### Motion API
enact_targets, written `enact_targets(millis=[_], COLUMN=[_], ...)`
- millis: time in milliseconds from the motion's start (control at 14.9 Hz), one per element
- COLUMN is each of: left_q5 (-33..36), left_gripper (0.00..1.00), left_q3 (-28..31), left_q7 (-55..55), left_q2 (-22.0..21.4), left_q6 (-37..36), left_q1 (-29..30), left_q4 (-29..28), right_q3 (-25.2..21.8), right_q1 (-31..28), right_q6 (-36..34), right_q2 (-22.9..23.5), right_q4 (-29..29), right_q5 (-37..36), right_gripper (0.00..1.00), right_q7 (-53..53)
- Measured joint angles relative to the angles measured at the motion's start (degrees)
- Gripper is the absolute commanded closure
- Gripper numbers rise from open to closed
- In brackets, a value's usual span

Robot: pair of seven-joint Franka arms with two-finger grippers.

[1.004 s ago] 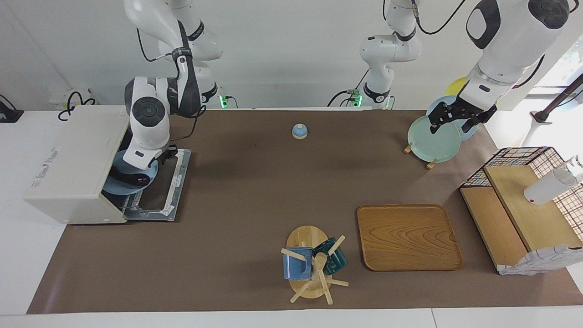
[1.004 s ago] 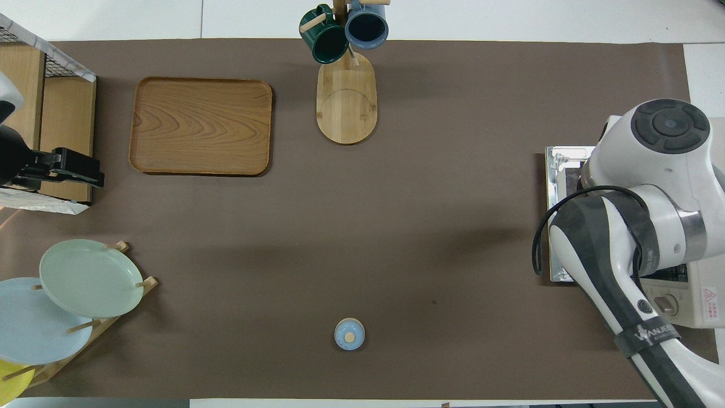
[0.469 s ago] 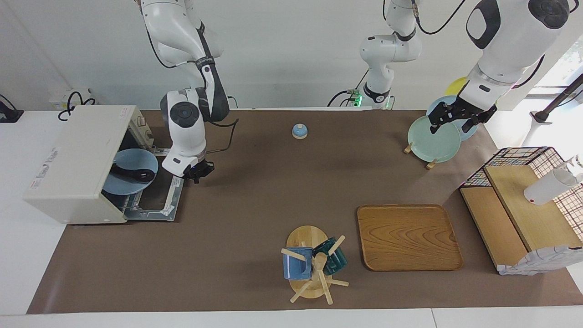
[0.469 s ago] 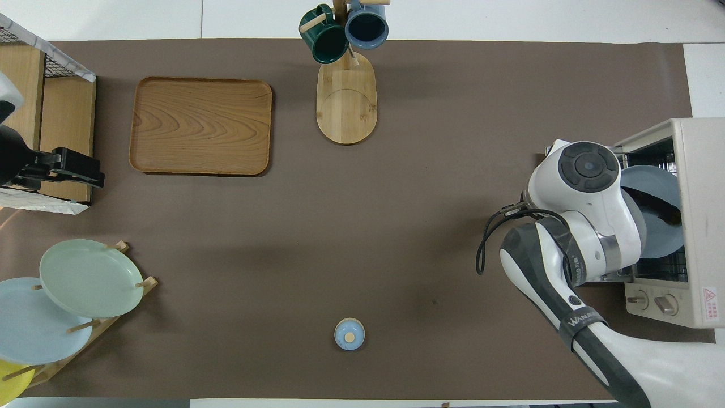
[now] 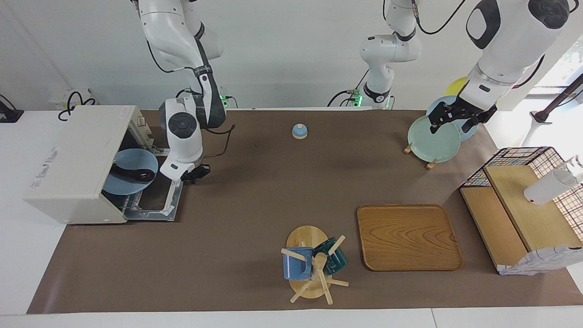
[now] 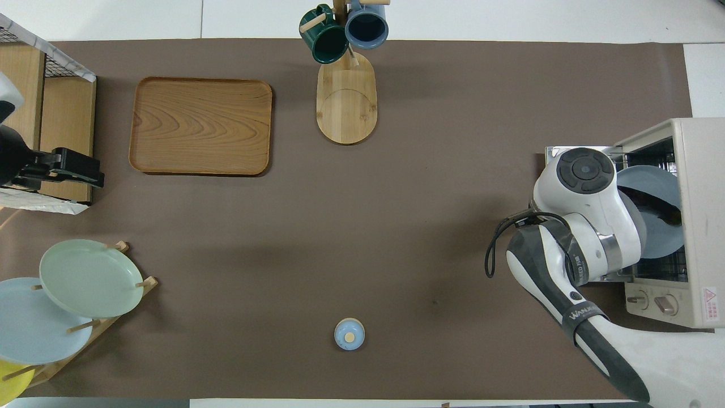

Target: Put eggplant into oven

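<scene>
The cream-white oven [image 5: 77, 155] stands at the right arm's end of the table with its door [image 5: 155, 202] dropped open. A blue plate [image 5: 132, 160] sits on the rack in its mouth with the dark eggplant [image 5: 135, 175] lying on it. Both also show in the overhead view, the oven [image 6: 702, 198] and the eggplant [image 6: 660, 205]. My right gripper [image 5: 192, 174] is open and empty over the outer edge of the open door, clear of the plate. My left gripper [image 5: 457, 119] waits in the air near the plate rack.
A plate rack with green and blue plates [image 5: 435, 136] stands at the left arm's end. A wire shelf with wooden boards [image 5: 524, 205] is beside it. A wooden tray [image 5: 408, 237], a mug tree [image 5: 314, 264] and a small blue dome [image 5: 299, 131] lie mid-table.
My right arm has drawn back out of the oven's mouth and left the blue plate with the eggplant inside. The left arm has not moved.
</scene>
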Motion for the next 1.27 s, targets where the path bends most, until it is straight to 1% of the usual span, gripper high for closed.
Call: enact_targets(millis=[201, 335, 469, 535, 669, 803, 937, 1138, 1272], left_q5=[0.00, 0.00, 0.00, 0.00, 0.00, 0.00, 0.00, 0.00, 0.00], left_gripper=[0.00, 0.00, 0.00, 0.00, 0.00, 0.00, 0.00, 0.00, 0.00], left_q3=[0.00, 0.00, 0.00, 0.00, 0.00, 0.00, 0.00, 0.00, 0.00], left_q7=[0.00, 0.00, 0.00, 0.00, 0.00, 0.00, 0.00, 0.00, 0.00], left_q2=[0.00, 0.00, 0.00, 0.00, 0.00, 0.00, 0.00, 0.00, 0.00], left_q6=[0.00, 0.00, 0.00, 0.00, 0.00, 0.00, 0.00, 0.00, 0.00], left_q1=[0.00, 0.00, 0.00, 0.00, 0.00, 0.00, 0.00, 0.00, 0.00], left_q4=[0.00, 0.00, 0.00, 0.00, 0.00, 0.00, 0.00, 0.00, 0.00], right_q3=[0.19, 0.77, 1.34, 1.51, 1.67, 1.62, 1.47, 0.52, 0.03], right_q1=[-0.22, 0.06, 0.16, 0.13, -0.53, -2.03, -4.23, -8.30, -10.63], right_q6=[0.03, -0.06, -1.06, -2.87, -8.25, -14.14, -18.48, -20.22, -20.19], right_q2=[-0.01, 0.00, -0.05, -0.15, -0.85, -2.36, -4.27, -6.81, -7.51], right_q4=[-0.25, -0.43, 0.20, 1.54, 6.39, 10.76, 13.35, 14.72, 15.10], right_q5=[-2.20, -5.26, -7.31, -7.23, -6.71, -4.92, -4.81, -5.68, -5.89], right_gripper=[1.00, 1.00, 1.00, 1.00, 1.00, 1.00, 1.00, 1.00, 1.00], right_q7=[0.00, -0.02, -2.20, -5.15, -11.68, -17.20, -20.99, -26.97, -29.44])
